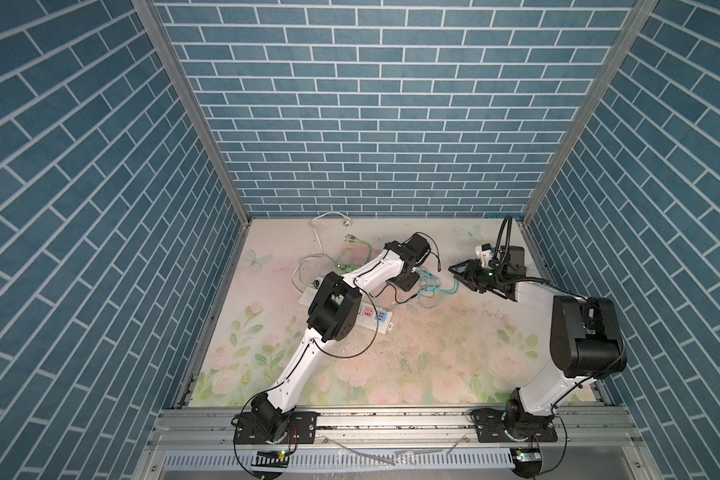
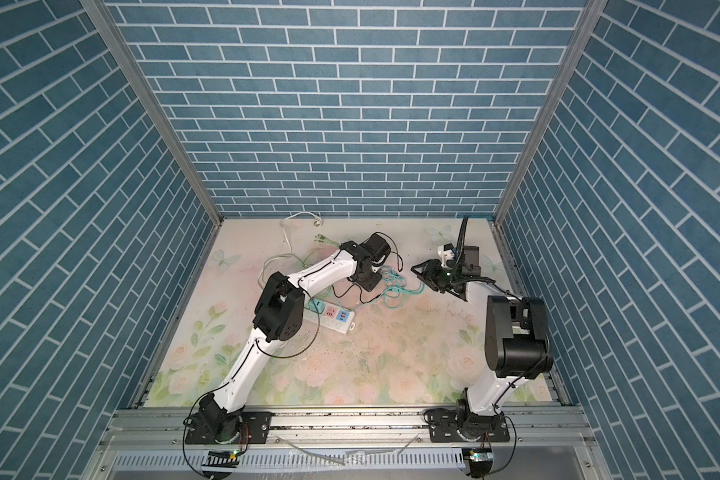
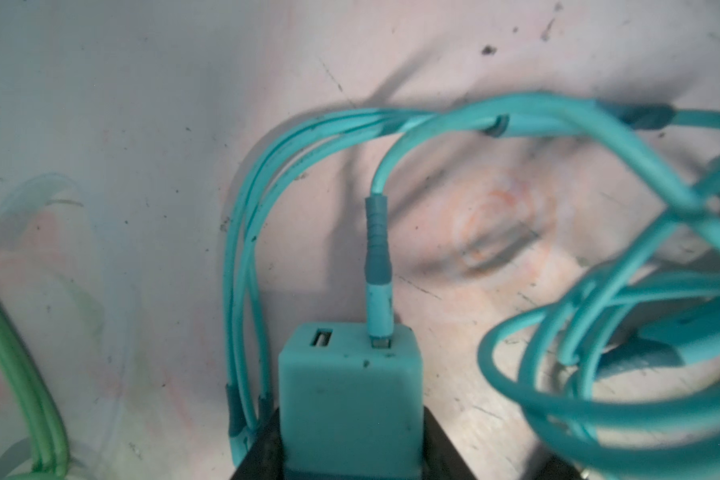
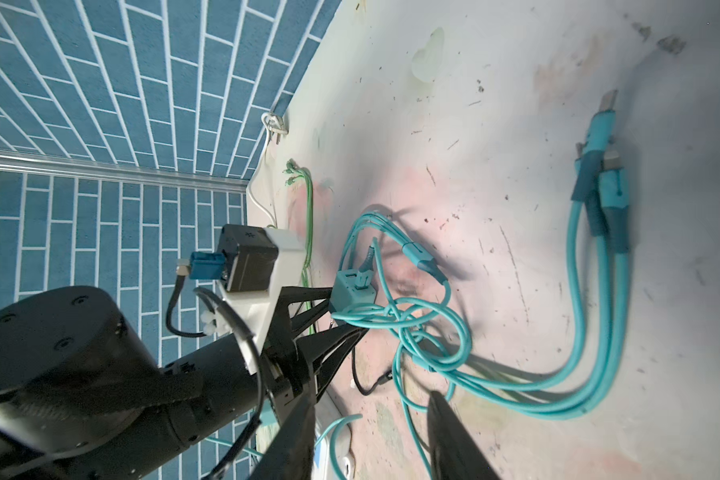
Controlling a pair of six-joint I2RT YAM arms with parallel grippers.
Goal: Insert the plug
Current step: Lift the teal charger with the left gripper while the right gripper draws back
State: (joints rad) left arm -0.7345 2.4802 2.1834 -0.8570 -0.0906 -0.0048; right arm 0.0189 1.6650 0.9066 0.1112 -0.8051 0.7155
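Note:
The plug (image 3: 348, 399) is a teal cube charger with two USB slots. A teal cable (image 3: 377, 249) is pushed into one slot. My left gripper (image 3: 350, 440) is shut on the plug, one black finger (image 3: 262, 451) on each side, low over the floral mat. The right wrist view shows the same plug (image 4: 352, 291) at the left gripper's tips. The white power strip (image 2: 335, 322) lies on the mat beside the left arm's elbow, partly hidden by it. My right gripper (image 4: 371, 440) is open and empty, hovering to the right of the cable coil (image 1: 431, 293).
The teal cable's loose connector ends (image 4: 599, 166) lie spread on the mat. A thin green cable (image 1: 352, 245) and a white cord (image 1: 319, 232) trail toward the back left corner. A black wire (image 2: 362, 297) hangs from the left wrist. Blue brick walls enclose the mat.

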